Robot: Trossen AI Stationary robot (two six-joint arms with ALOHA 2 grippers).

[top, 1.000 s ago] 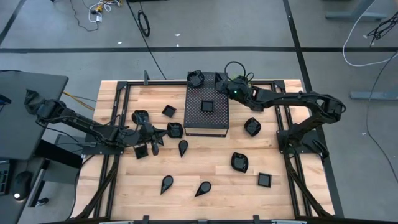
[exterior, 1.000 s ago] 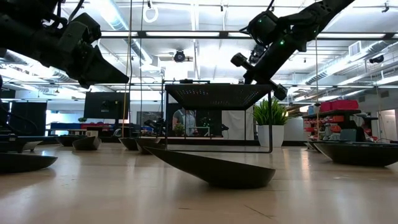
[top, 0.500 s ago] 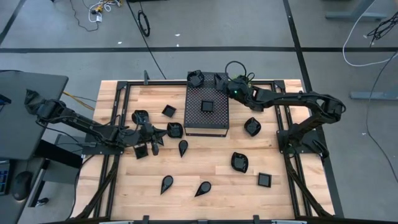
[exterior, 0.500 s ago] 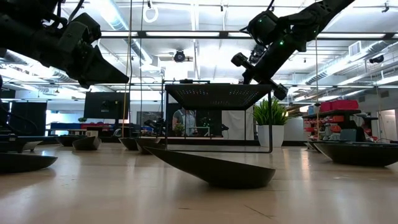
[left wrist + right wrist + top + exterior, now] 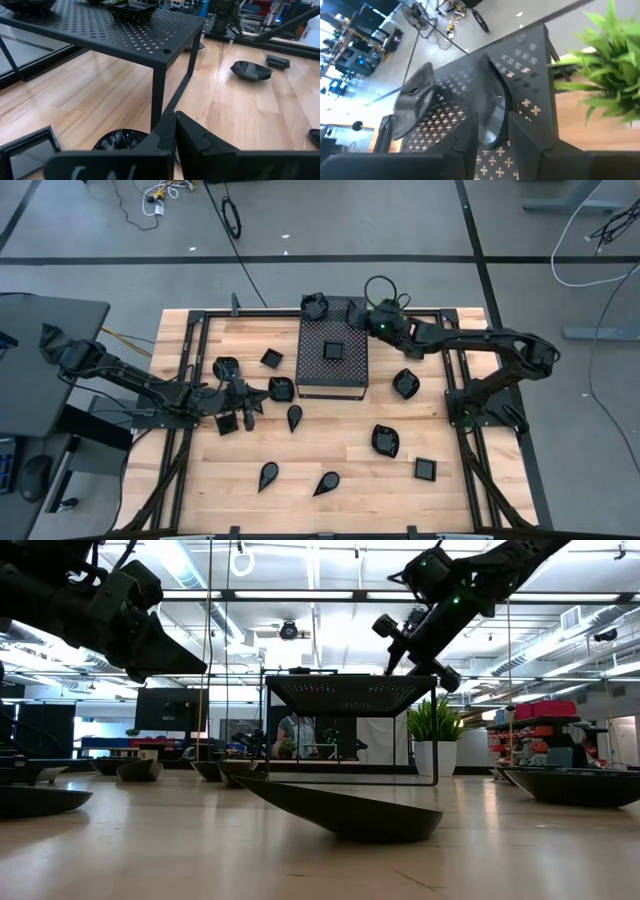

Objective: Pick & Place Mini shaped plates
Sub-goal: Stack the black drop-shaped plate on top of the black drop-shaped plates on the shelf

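Right wrist view is giving what the high view cannot: the right gripper (image 5: 492, 131) is letting go of a glossy dark mini plate (image 5: 494, 116) edge-on between its fingers, above the perforated top of the black box (image 5: 530, 85), with a second plate (image 5: 412, 100) already lying on that top and the green plant (image 5: 610, 60) beside it. High view is placing the right gripper (image 5: 362, 313) over the box's (image 5: 335, 385) far right corner, where a square plate (image 5: 333, 351) is sitting mid-top. Compared with a second ago, the gripper is sitting slightly higher in the low view (image 5: 412, 635) and has hardly moved in the high view. The left gripper (image 5: 250, 402) is hovering over the wooden table's (image 5: 330, 440) left half, fingers pressed together and empty, near a rounded plate (image 5: 120, 140). Other plates are lying scattered toward the table's near and right edges.
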